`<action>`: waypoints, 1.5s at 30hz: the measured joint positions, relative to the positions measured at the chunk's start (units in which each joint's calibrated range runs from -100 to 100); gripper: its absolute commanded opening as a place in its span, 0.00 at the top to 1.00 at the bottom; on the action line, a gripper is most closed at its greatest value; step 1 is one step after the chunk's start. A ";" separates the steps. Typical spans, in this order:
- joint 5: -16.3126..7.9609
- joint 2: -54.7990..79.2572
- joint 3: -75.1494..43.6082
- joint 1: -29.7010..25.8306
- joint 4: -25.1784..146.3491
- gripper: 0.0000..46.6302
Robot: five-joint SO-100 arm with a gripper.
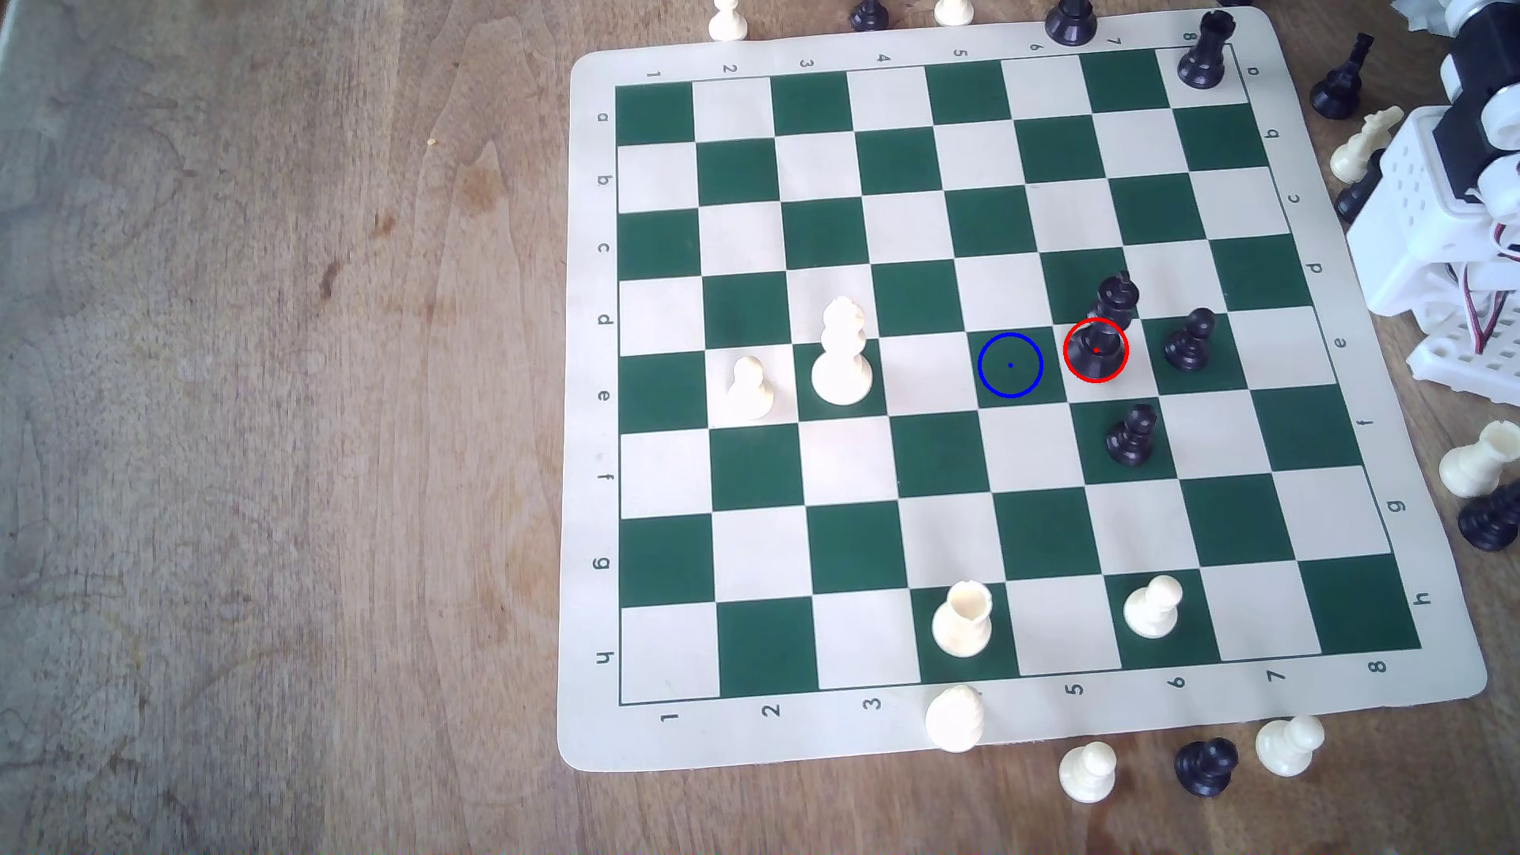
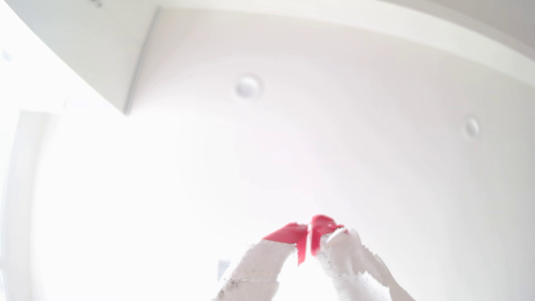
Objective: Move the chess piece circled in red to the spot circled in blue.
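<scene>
We see the black king (image 1: pixel 1102 329) standing upright on a cream square of the chess board (image 1: pixel 1012 744), and a red ring is drawn around its wide base. On the exterior view's left of it, on the next square of the same row, lies the dark green spot (image 1: pixel 1010 365) with a thin blue ring and a blue dot in the centre; no piece stands on this square. On the exterior view's right of the king stands one black pawn (image 1: pixel 1190 341), and a second black pawn (image 1: pixel 1133 436) stands on a green square one row nearer to the camera. A black rook (image 1: pixel 1205 51) is in the far corner of the board. Further to the exterior view's left we find a white king (image 1: pixel 842 353) with a white pawn (image 1: pixel 751 389) beside it. At the exterior view's right edge the white arm base (image 1: pixel 1448 230) stands on the wooden table (image 1: pixel 288 411), well apart from the king. The wrist view looks upward to a bright white ceiling (image 2: pixel 318 72), and there the gripper (image 2: pixel 309 231) appears with its red-tipped fingers (image 2: pixel 289 233) pressed together, with nothing between them.
</scene>
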 measured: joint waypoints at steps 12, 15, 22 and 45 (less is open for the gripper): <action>0.00 0.00 0.00 0.00 0.00 1.00; 0.00 0.00 0.00 0.00 0.00 1.00; 0.00 0.00 0.00 0.00 0.00 1.00; 1.66 0.00 0.00 -3.32 48.76 1.00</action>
